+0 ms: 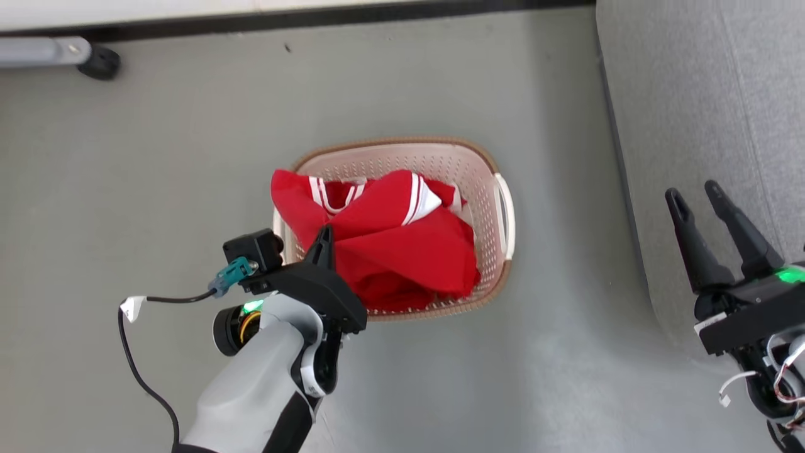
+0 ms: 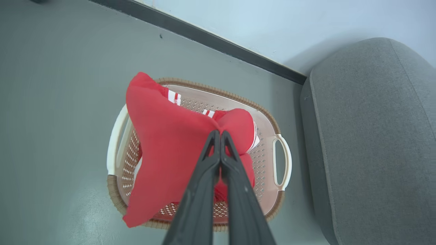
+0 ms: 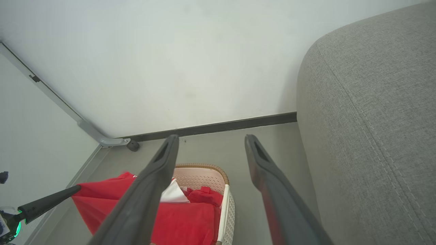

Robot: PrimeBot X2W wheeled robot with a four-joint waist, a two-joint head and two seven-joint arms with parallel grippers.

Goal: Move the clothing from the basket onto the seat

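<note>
Two grippers frame the work, so read across from your left. A metal leg with a dark caster sits at the floor's far left corner, beside the black baseboard. From there to the basket you have a wide stretch of grey floor.

The left gripper hangs over the basket's near left corner. Its fingers are pressed together and pinch a fold of the clothing. The red fabric bunches up toward the fingertips and spills over the left rim, while its lower part lies inside the basket. You can see the perforated wall and the brown rim along the far and right sides.

Right of the basket's white handle runs a strip of open floor. Beyond it is the seat, whose rounded edge stands well apart from the basket. The right gripper hovers over the seat's near left edge, fingers spread apart.
</note>
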